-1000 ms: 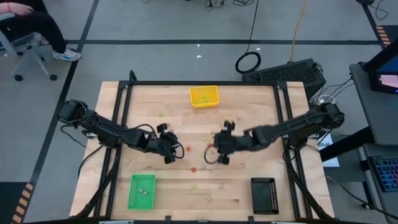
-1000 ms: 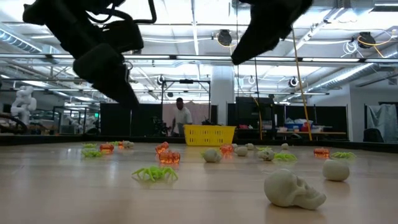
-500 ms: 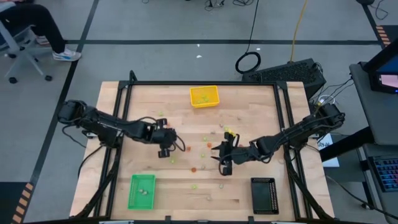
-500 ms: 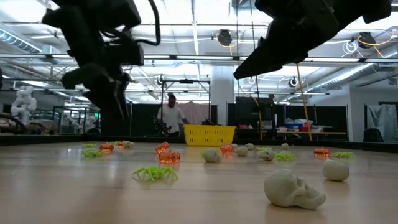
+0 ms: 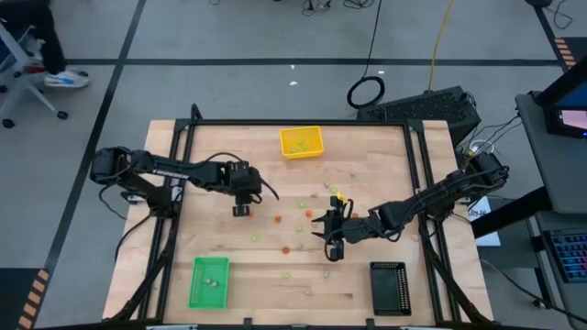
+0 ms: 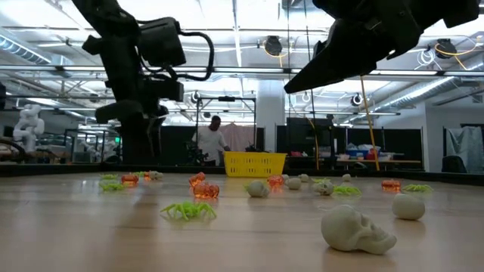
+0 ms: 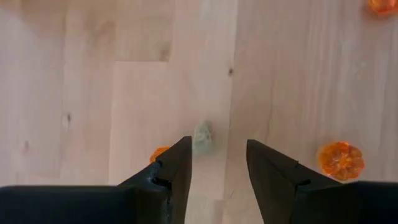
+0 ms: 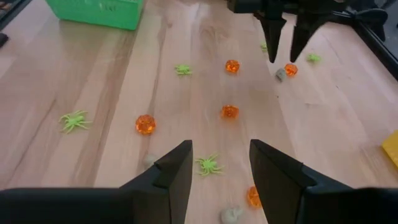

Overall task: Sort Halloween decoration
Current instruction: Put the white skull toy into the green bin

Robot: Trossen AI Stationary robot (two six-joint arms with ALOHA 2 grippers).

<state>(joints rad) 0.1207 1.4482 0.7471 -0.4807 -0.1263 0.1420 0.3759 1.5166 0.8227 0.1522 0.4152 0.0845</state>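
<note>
Small orange [image 5: 276,218], light green [image 5: 255,237] and pale beige-grey Halloween decoration pieces lie scattered on the wooden table. My left gripper [image 5: 240,209] points down at the table's left middle and is open. A beige-grey piece [image 7: 202,137] lies just beyond its fingertips, with orange pieces [image 7: 339,158] to either side. My right gripper [image 5: 332,240] hangs open above the table's middle, over a green spider [image 8: 208,165]. In the low view a pale skull [image 6: 355,229] and a green spider [image 6: 187,211] lie nearest.
A yellow tray [image 5: 301,141] stands at the far edge, a green tray [image 5: 209,281] at the near left and a black tray [image 5: 389,288] at the near right. A person [image 6: 215,141] stands in the room beyond the table.
My left gripper has swung toward the table's far edge, turning at the wrist, and now stands over the beige-grey piece. My right gripper has sunk and gone toward the near edge, tipping closer to level, then kept still. No piece has moved.
</note>
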